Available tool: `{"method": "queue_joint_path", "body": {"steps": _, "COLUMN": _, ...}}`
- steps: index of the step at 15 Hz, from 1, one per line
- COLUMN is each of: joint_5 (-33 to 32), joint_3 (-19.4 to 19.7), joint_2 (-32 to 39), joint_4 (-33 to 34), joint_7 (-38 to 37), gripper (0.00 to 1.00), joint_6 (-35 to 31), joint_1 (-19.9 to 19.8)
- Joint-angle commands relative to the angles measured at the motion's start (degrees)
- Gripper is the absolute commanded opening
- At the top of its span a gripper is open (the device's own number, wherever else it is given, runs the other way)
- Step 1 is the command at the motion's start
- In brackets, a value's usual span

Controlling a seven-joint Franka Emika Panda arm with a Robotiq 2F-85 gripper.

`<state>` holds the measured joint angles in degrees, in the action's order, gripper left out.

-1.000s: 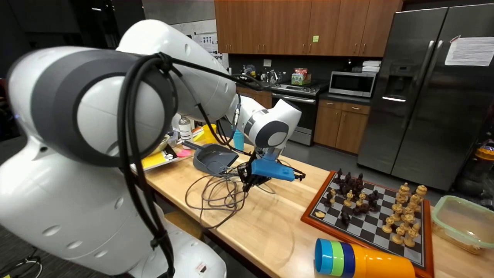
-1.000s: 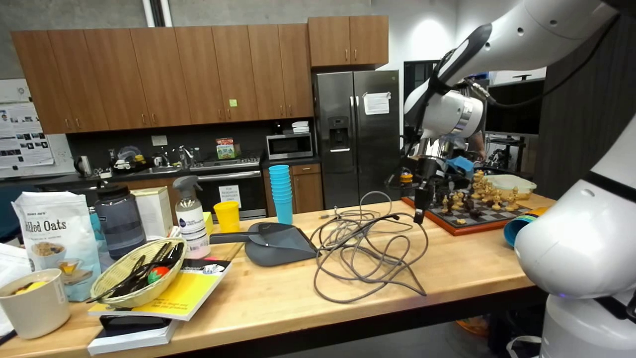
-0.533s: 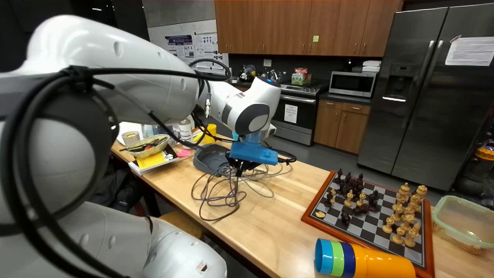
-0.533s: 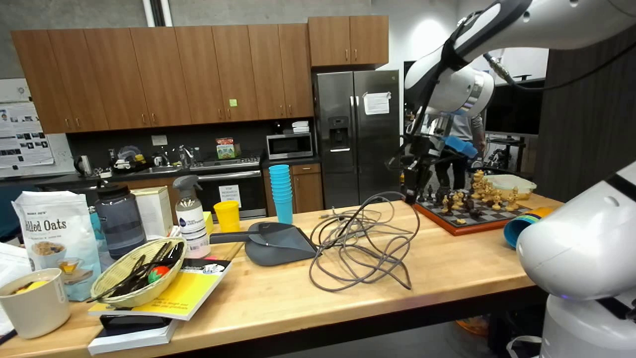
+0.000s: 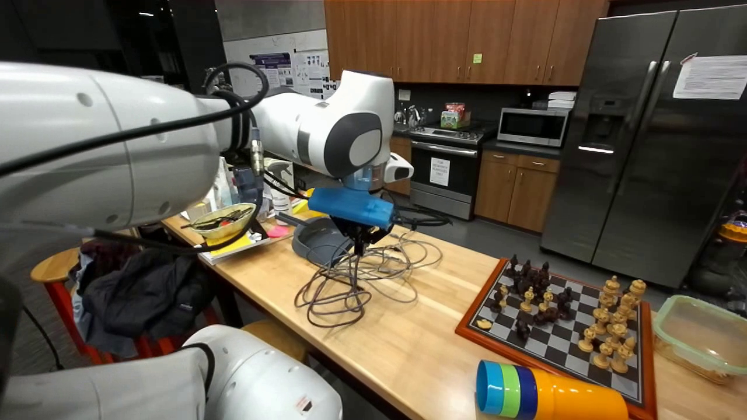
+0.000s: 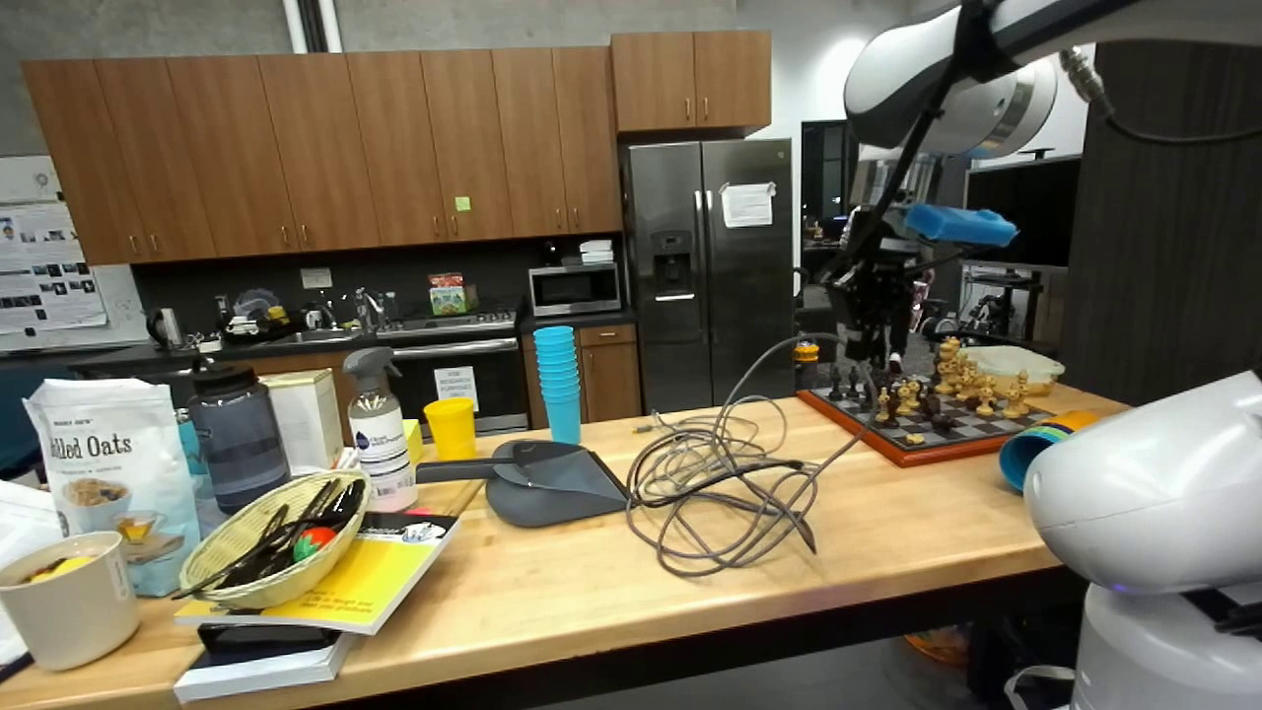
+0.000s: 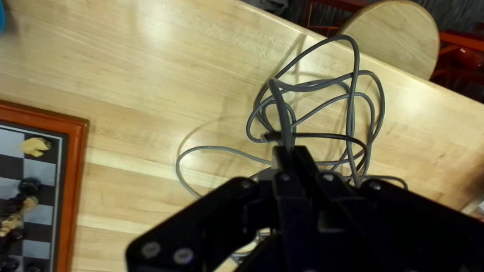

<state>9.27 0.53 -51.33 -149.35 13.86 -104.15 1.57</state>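
Jaws, wrist view: almost fully closed, pinching a grey cable (image 7: 283,115); its loops lie below on the bench (image 7: 151,75); chessboard (image 7: 74,170) well apart.
Cable tangle, in an exterior view: hangs from the jaws, just beside a dustpan (image 5: 316,239); multicoloured cup stack (image 5: 551,394) on its side near the chessboard.
Light-blue cup stack (image 6: 559,385), in an exterior view: upright behind the dustpan; two cable strands run down from the jaws.
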Motion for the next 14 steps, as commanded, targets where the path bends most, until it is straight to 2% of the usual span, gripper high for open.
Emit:
{"method": "queue_joint_path", "body": {"steps": 1, "joint_5": -2.01, "joint_3": -0.37, "joint_2": -7.51, "joint_4": 0.28, "joint_7": -6.19, "gripper": 0.02, "joint_6": 4.07, "joint_1": -0.81}}
{"method": "queue_joint_path", "body": {"steps": 5, "joint_5": -2.18, "joint_3": 0.83, "joint_2": -12.97, "joint_4": 2.53, "joint_7": -8.18, "gripper": 0.02, "joint_6": 9.47, "joint_1": -0.93}}
{"method": "queue_joint_path", "body": {"steps": 10, "joint_5": -1.68, "joint_3": 3.48, "joint_2": -18.15, "joint_4": 7.18, "joint_7": -6.99, "gripper": 0.02, "joint_6": 15.09, "joint_1": -0.89}}
{"method": "queue_joint_path", "body": {"steps": 14, "joint_5": -1.48, "joint_3": 3.95, "joint_2": -17.73, "joint_4": 9.75, "joint_7": -6.57, "gripper": 0.02, "joint_6": 15.03, "joint_1": -0.64}}
